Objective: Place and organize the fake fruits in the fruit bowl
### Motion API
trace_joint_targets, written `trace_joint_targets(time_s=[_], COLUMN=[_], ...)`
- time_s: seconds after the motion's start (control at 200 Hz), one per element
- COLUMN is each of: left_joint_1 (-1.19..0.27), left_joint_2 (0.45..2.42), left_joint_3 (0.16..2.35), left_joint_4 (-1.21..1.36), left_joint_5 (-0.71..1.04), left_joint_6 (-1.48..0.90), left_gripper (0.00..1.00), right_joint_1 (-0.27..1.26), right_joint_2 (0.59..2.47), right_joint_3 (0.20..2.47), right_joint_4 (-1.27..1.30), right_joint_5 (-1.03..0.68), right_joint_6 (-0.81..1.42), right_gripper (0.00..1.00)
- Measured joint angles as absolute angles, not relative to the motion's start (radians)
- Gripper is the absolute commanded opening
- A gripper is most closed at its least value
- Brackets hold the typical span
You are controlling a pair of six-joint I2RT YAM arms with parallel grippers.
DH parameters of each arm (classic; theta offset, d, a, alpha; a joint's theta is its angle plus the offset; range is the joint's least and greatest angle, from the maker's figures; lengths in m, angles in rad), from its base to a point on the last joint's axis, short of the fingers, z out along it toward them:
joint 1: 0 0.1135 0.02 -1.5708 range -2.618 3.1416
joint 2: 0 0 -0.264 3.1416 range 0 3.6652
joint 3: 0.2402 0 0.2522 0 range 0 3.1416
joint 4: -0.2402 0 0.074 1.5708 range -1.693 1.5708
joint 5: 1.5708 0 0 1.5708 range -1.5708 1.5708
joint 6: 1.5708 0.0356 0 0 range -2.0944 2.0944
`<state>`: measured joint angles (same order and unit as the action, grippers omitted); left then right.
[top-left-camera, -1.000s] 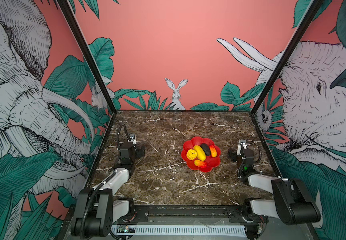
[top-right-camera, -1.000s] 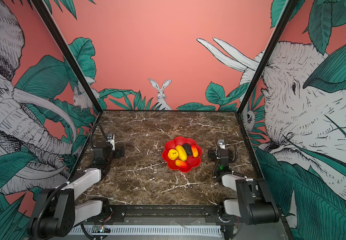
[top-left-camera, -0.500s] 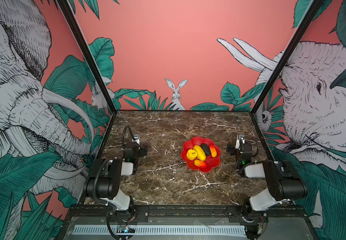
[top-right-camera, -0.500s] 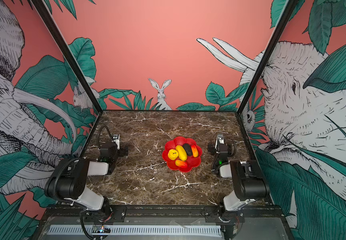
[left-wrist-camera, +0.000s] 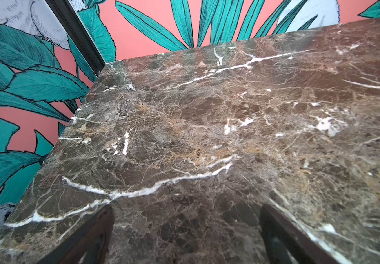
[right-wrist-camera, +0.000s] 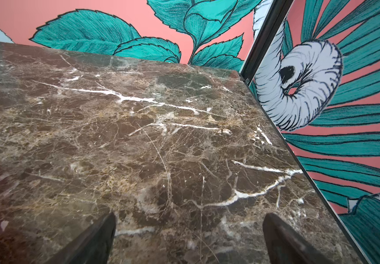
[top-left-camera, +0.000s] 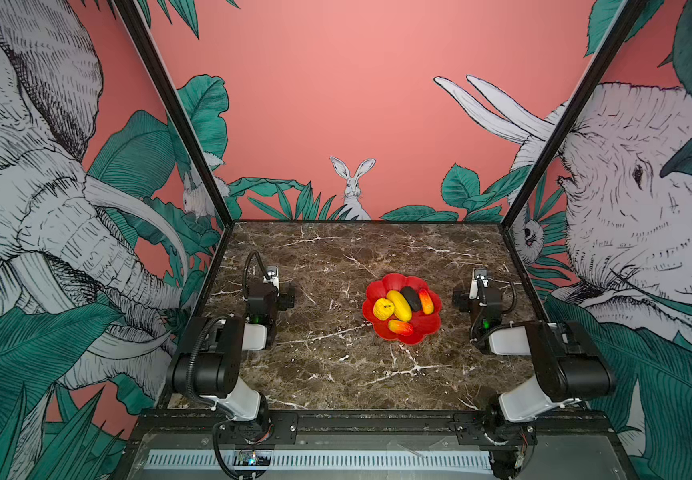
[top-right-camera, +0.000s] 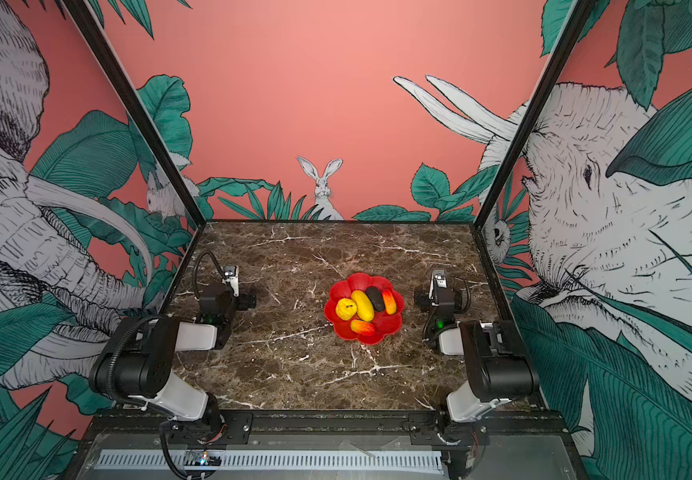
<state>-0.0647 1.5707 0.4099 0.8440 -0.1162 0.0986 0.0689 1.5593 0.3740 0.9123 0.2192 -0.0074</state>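
The fruit bowl [top-left-camera: 428, 329], a glossy red dish with scalloped petals like a flower, sits on the brown marble tabletop [top-left-camera: 336, 374], whose polished surface is veined with white. All five plastic fruits lie inside it, packed side by side. At the bowl's left stands the round yellow apple-like fruit [top-left-camera: 383, 308], slightly pebbled and with a dark stem. Next to it, toward the bowl's middle, is the smooth long yellow oval [top-left-camera: 399, 305], then the matte dark oval [top-left-camera: 412, 298]. An orange-red elongated fruit [top-left-camera: 426, 301] lies by the bowl's right petals, and the second orange-red fruit [top-left-camera: 400, 327] lies crosswise at the bowl's near edge. In both top views the arms are folded low on either side of the bowl, touching neither it nor the fruits. The left gripper [left-wrist-camera: 186, 212] has its dark tapered fingers spread wide over bare marble, grasping nothing. The right gripper [right-wrist-camera: 190, 218] is likewise released, its fingers apart and empty.
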Motion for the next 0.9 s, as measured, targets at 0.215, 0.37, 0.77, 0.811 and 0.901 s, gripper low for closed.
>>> trace_joint_targets(time_s=[0.215, 0.37, 0.77, 0.811, 0.901], left_joint_1=[-0.065, -0.065, -0.065, -0.065, -0.065], left_joint_2=[1.571, 1.571, 1.571, 1.571, 1.571], left_joint_3=[0.410, 0.410, 0.410, 0.410, 0.410], left_joint_4=[0.844, 0.844, 0.844, 0.844, 0.844], left_joint_5=[-0.116, -0.116, -0.116, -0.116, -0.116], left_joint_6=[0.099, 0.098, 0.098, 0.098, 0.098], left_gripper=[1.00, 1.00, 1.00, 1.00, 1.00], right_joint_1=[0.069, 0.069, 0.069, 0.069, 0.069], right_joint_2=[1.559, 1.566, 1.559, 1.559, 1.559], right_joint_3=[0.308, 0.155, 0.371, 0.371, 0.370], right_joint_4=[1.019, 1.165, 0.997, 0.981, 0.952], right_joint_5=[0.185, 0.140, 0.268, 0.276, 0.282], right_joint_6=[-0.012, -0.030, 0.012, 0.014, 0.015], right_gripper=[1.00, 0.99, 0.99, 0.99, 0.99])
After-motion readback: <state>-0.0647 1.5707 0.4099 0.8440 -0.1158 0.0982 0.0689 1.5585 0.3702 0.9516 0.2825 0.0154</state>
